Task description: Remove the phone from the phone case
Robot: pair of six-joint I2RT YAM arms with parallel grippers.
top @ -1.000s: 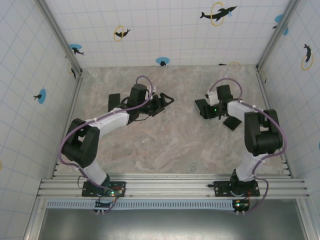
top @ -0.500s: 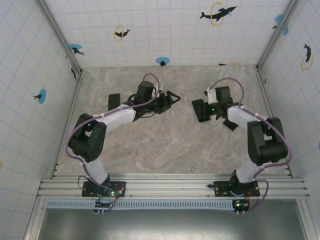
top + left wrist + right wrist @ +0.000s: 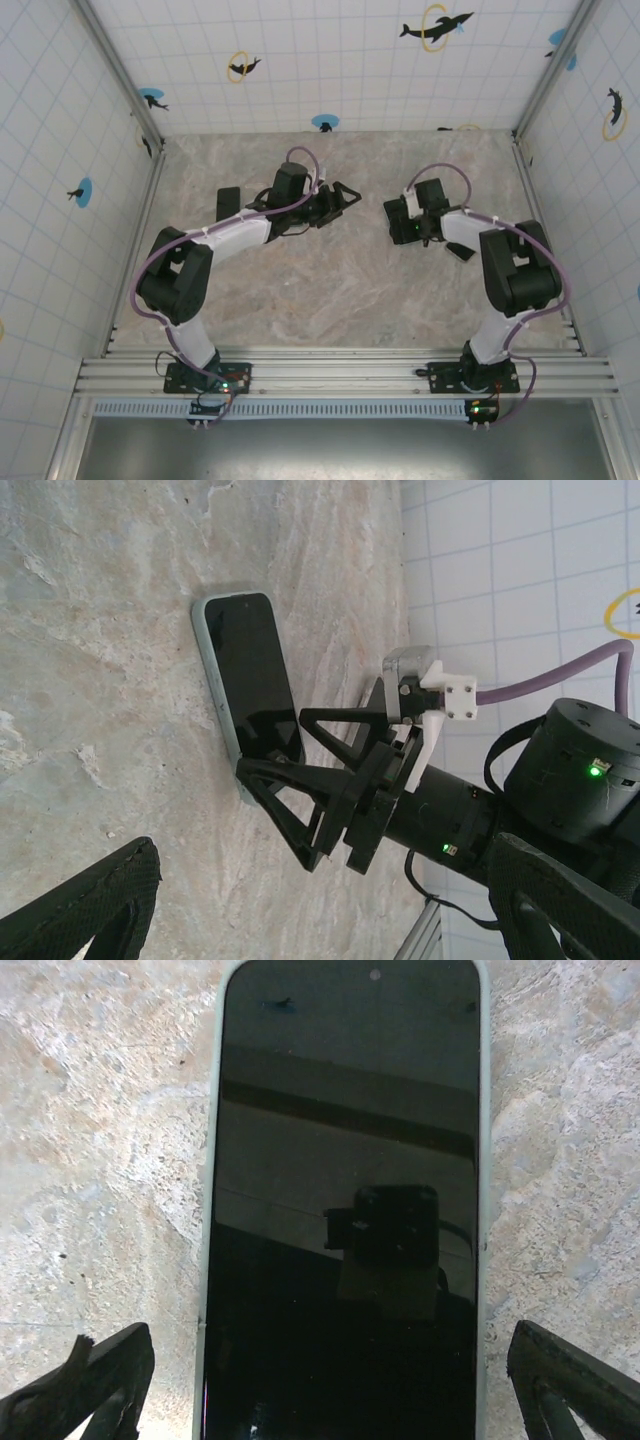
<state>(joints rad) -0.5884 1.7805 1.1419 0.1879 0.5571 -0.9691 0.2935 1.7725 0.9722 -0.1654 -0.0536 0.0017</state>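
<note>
The phone [image 3: 345, 1200] lies flat on the marble table, dark screen up. A thin pale green rim [image 3: 208, 1260] runs round the screen; I cannot tell whether that rim is the phone case. My right gripper [image 3: 325, 1390] stands open over the phone's near end, one finger on each side, with gaps to its edges. The left wrist view shows the phone [image 3: 250, 675] with the right gripper [image 3: 272, 742] at its lower end. My left gripper [image 3: 340, 198] is open and holds nothing, left of the phone [image 3: 392, 222] and pointed at it.
A flat black piece [image 3: 462, 249] lies just right of the right wrist, and another [image 3: 228, 203] lies behind the left forearm. Tiled walls close the table in at the back and on both sides.
My right gripper has shifted a little left with the phone and spread its jaws wider, off the phone's edges. My left gripper moved right toward the centre, then held still.
</note>
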